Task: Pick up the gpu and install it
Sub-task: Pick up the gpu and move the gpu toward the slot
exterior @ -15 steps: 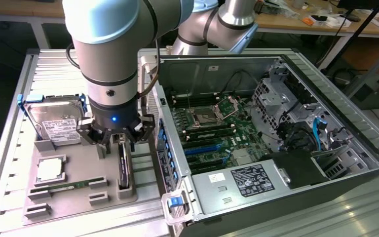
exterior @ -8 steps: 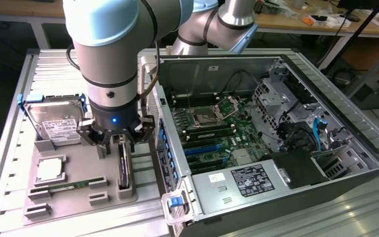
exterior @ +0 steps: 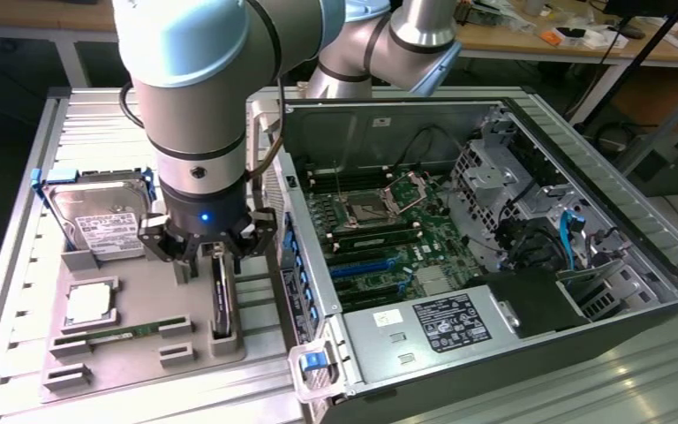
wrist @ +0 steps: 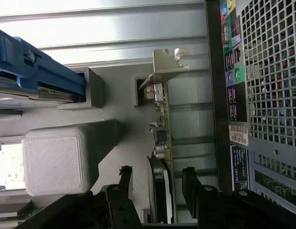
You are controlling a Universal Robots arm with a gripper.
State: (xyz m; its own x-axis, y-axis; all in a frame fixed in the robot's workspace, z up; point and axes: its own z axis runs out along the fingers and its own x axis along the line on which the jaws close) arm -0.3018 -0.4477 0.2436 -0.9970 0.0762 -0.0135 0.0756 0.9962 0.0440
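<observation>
1. On the tray (exterior: 127, 358) beside the case (exterior: 387, 119), the gpu (exterior: 222, 305) (wrist: 163, 138) is stood on edge in its holder.
2. The gripper (exterior: 213, 263) (wrist: 156, 174) is held open astride the card, one finger on each side; nothing is gripped.
3. The pick-up is judged to be in hand, with a square closing on the card's flat faces called for.
4. Labels are seen on the hard drive (exterior: 103, 216) and the power supply (exterior: 451, 320); nothing can be read.

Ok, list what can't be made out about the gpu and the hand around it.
Exterior view: the hand hides one end of the gpu, and the card's lower edge is sunk in the grey tray.
Wrist view: the gpu is seen edge-on, so its faces are unseen, and its near end is covered by the hand.
Exterior view: the label print on the hard drive is too small to read.
</observation>
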